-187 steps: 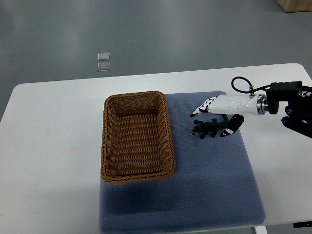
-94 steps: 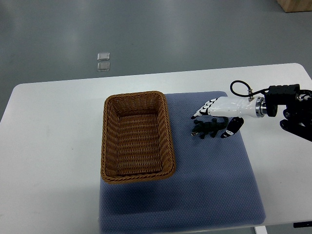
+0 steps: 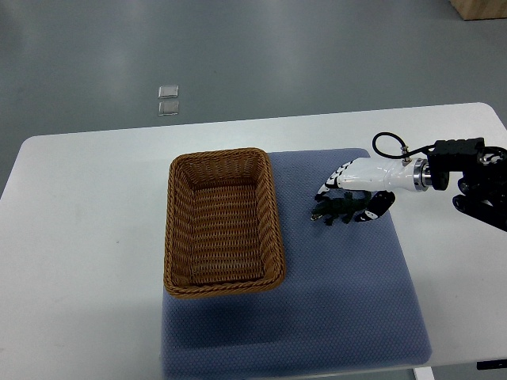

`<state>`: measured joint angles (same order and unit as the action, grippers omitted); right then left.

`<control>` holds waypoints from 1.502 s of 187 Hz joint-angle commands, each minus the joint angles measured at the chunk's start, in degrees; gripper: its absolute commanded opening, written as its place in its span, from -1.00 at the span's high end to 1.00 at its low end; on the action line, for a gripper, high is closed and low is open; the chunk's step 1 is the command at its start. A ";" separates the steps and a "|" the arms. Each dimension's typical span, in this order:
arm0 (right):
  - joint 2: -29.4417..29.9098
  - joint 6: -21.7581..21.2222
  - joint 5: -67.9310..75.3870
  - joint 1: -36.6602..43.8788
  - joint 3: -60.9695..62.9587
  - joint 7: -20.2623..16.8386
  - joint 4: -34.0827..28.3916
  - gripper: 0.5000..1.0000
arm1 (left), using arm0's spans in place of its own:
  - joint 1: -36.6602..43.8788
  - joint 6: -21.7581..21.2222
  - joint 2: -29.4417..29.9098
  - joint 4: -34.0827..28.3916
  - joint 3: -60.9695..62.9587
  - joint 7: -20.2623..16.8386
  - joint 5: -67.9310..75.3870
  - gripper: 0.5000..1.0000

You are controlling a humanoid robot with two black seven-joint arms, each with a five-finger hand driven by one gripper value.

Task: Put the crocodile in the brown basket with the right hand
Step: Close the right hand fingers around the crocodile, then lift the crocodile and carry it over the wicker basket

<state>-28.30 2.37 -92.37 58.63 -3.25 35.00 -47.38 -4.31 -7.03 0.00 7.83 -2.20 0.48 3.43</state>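
- Since 1 second ago, the right hand has sunk onto the crocodile, its fingers curling closer over it.
- Crocodile lies on the blue mat, long axis roughly left-right, just right of the brown basket.
- Fingers and thumb bracket the toy, the grip not clearly closed; I cannot tell if it holds.
- Basket lies left of the hand.

Dark green crocodile (toy) lies right of empty brown basket.
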 commanded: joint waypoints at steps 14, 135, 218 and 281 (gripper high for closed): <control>0.18 0.00 -0.09 -0.01 -0.18 0.00 0.00 -0.25 | -0.08 0.00 0.00 0.00 0.00 0.05 0.00 -1.00; 0.62 1.41 -0.44 0.08 -1.14 0.00 0.09 0.28 | -0.26 0.00 0.00 0.08 -0.09 -0.04 0.00 -1.00; -0.17 1.85 0.62 2.54 0.00 0.00 0.18 0.64 | -0.26 0.00 0.00 0.08 -0.09 -0.04 0.00 -1.00; -0.88 1.32 4.04 10.28 3.08 0.00 -1.84 0.64 | -0.26 0.00 0.00 0.08 0.00 0.05 0.00 -1.00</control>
<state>-29.46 3.85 -88.87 66.46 -0.35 35.00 -48.23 -4.57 -7.03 0.00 7.91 -2.23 0.47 3.43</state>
